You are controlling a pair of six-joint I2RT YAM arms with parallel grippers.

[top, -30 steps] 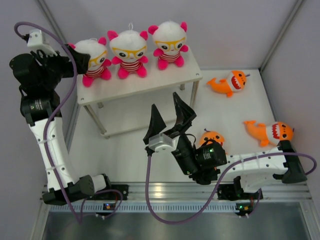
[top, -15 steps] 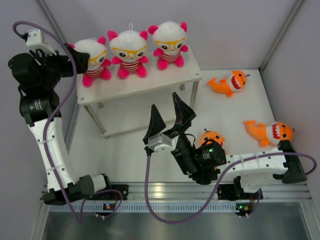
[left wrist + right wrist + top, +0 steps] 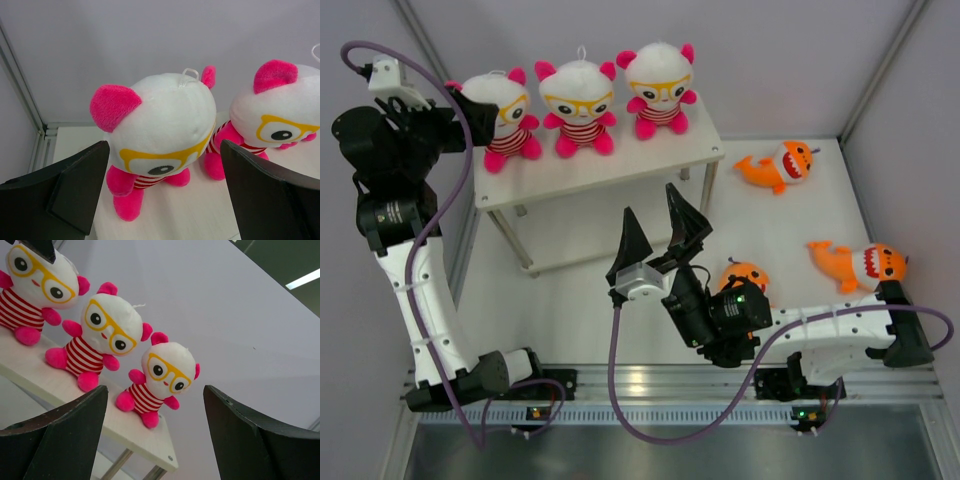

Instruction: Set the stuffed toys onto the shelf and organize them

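The shelf [image 3: 620, 165] stood at the back left of the bench [image 3: 570, 300], three bears seated in a row on its top board. The left tool [image 3: 468, 108] was spread around the head of the leftmost bear [image 3: 502, 118], one finger on either side. The right tool [image 3: 652, 212], also spread and holding nothing, hovered over the bench in front of the shelf, pointed at the row.

The step looked like letting go of that bear. To do it well, the tool should back straight out along its own line with the fingers wide, so that neither pink ear gets dragged and the middle bear [image 3: 578, 105] just beside it stays put.

Only the overhead view showed the three orange sharks on the bench: one [image 3: 778, 165] near the shelf's right legs, one [image 3: 860, 263] far right, one [image 3: 748, 274] half hidden behind the right arm. Only the left wrist view showed how close the fingers were to the head. The right wrist view confirmed that all three bears sat upright.
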